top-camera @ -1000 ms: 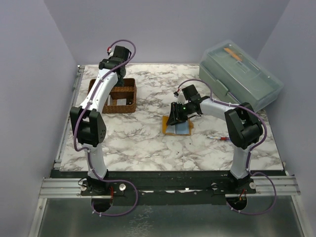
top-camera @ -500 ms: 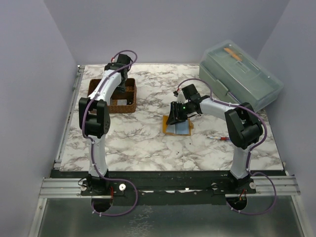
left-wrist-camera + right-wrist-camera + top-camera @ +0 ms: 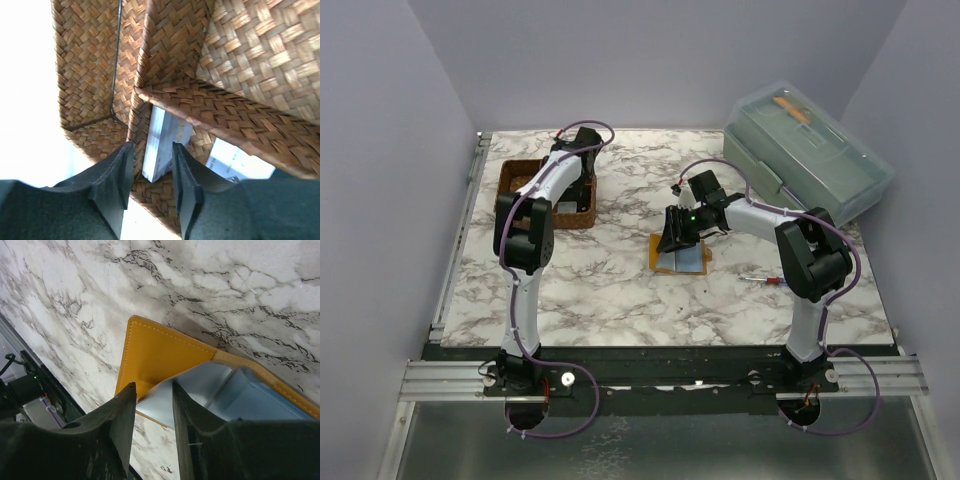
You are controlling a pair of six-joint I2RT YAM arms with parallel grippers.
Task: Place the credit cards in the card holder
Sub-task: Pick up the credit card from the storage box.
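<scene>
The orange-tan card holder [image 3: 665, 264] lies open on the marble table, clearer in the right wrist view [image 3: 160, 355]. A clear plastic sleeve of the holder rests on it, bowed upward, with one corner between the fingers of my right gripper [image 3: 152, 392]. That gripper [image 3: 675, 238] is open, low over the holder's left edge. My left gripper [image 3: 152, 150] is open above the woven basket [image 3: 90, 60]. A stack of white credit cards [image 3: 162, 142] stands on edge just beyond its fingertips, and another white card [image 3: 235, 160] lies flat to the right.
The brown divided basket [image 3: 525, 185] stands at the back left under my left gripper [image 3: 572, 188]. A clear lidded plastic box [image 3: 810, 150] sits at the back right. A small red-tipped tool [image 3: 765, 281] lies by the right arm's elbow.
My left arm has lowered, and its gripper is now down over the basket's right compartment. The right arm and card holder have not moved.
</scene>
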